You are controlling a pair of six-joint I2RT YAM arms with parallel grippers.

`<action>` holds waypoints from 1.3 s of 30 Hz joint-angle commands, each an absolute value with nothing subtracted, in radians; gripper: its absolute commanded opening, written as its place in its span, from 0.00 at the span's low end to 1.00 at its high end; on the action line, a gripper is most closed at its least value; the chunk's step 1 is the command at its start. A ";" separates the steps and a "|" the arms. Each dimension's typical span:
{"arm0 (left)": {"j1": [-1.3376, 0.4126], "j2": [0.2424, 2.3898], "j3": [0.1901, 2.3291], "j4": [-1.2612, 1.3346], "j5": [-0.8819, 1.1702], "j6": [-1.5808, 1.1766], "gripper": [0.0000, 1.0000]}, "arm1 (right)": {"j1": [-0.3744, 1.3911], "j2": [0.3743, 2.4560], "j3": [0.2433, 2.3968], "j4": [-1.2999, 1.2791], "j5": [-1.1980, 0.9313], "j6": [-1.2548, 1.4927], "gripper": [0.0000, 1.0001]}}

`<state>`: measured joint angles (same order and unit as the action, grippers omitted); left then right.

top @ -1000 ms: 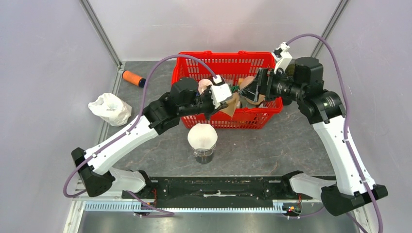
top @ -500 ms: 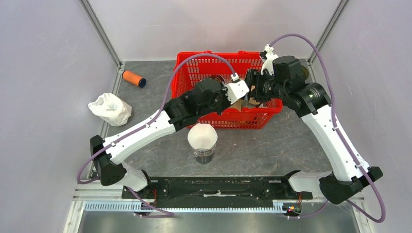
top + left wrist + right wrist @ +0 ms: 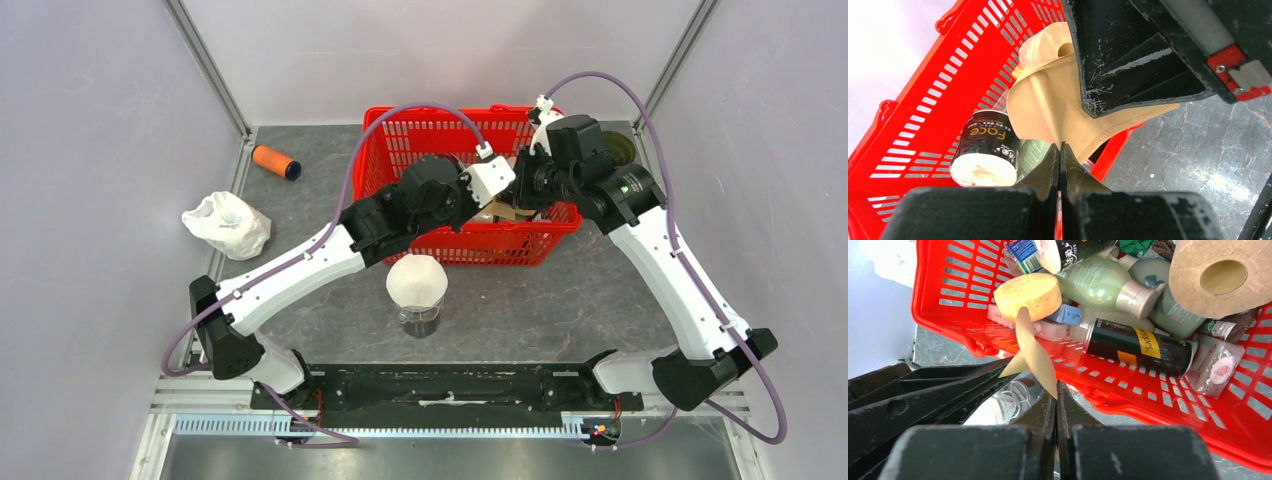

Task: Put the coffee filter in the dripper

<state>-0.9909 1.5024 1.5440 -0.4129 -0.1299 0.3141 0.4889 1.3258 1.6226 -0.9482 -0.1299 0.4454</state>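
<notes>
A brown paper coffee filter (image 3: 1053,102) hangs over the front rim of the red basket (image 3: 455,125). My left gripper (image 3: 1060,148) is shut on the filter. From the other side my right gripper (image 3: 1056,388) is shut on the filter's (image 3: 1034,352) edge, its black fingers (image 3: 1128,60) showing above the paper in the left wrist view. In the top view both grippers meet at the filter (image 3: 503,211). The dripper (image 3: 417,283), a white cone on a glass carafe, stands on the table in front of the basket, below and left of the filter.
The basket holds a yellow sponge (image 3: 1028,296), a paper roll (image 3: 1223,275), a black bottle (image 3: 1138,345) and green bottles (image 3: 1098,285). An orange cylinder (image 3: 275,161) and a white plastic bag (image 3: 226,223) lie at the left of the table.
My left arm has moved the filter a little. The right gripper came in from the right and closed on the filter.
</notes>
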 commanded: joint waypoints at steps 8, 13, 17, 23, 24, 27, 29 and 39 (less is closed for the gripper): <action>-0.999 1.462 1.545 -0.321 -0.264 0.134 0.61 | 0.494 1.243 1.576 -0.867 -0.091 0.445 0.00; -0.964 1.323 1.388 -0.254 -0.333 -0.019 0.81 | 0.494 1.160 1.500 -0.814 -0.102 0.434 0.00; -0.776 1.168 1.223 -0.128 0.001 -0.233 0.86 | 0.493 1.086 1.408 -0.694 -0.240 0.426 0.00; -0.585 1.101 1.054 0.178 0.500 -0.467 0.90 | 0.494 1.015 1.325 -0.565 -0.389 0.459 0.00; -0.584 1.110 1.048 0.219 0.557 -0.492 0.90 | 0.494 1.007 1.311 -0.538 -0.396 0.475 0.00; -0.585 1.150 1.037 0.317 0.667 -0.572 0.90 | 0.494 0.987 1.269 -0.462 -0.415 0.517 0.00; -0.585 1.172 1.026 0.387 0.704 -0.626 0.90 | 0.494 0.974 1.242 -0.410 -0.425 0.547 0.00; -0.586 1.261 1.006 0.651 0.775 -0.794 0.82 | 0.495 0.958 1.151 -0.236 -0.485 0.660 0.00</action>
